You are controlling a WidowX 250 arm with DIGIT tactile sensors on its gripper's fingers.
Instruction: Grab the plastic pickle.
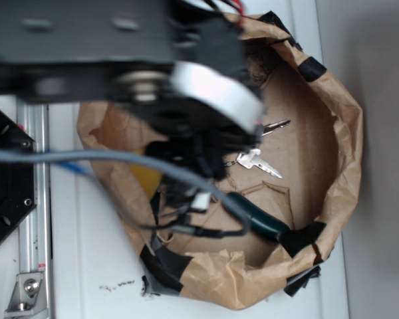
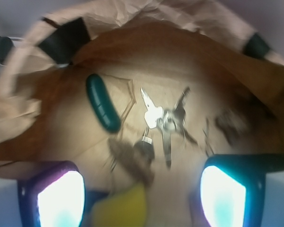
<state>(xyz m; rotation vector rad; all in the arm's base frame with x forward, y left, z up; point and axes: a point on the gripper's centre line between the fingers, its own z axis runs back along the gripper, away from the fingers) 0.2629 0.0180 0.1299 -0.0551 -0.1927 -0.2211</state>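
A: Start at the gripper [image 2: 142,194]. How do the jaws stand?

B: Spread wide in the wrist view, one glowing pad [image 2: 60,198] at lower left of the frame, the other at lower right, a yellow sponge wedge between them on the bag floor. In the exterior view the blurred black arm [image 1: 120,60] hides the jaws altogether.

A: And the plastic pickle [image 2: 102,102]?

B: Left of centre in the wrist view, dark green, glossy, sausage-shaped, lying flat and well clear of both pads. The exterior view shows most of it [image 1: 263,219], low in the frame behind a grey cable [image 1: 86,158].

A: What else?

B: A key bunch [image 2: 162,118], metal, fanned out at centre; a rough brown wood strip [image 2: 130,161] below the pickle; a yellow sponge wedge [image 2: 120,208] at the bottom edge. All sit in a crumpled brown paper bag [image 1: 339,133] patched with black tape [image 1: 310,68]. No writing is legible.
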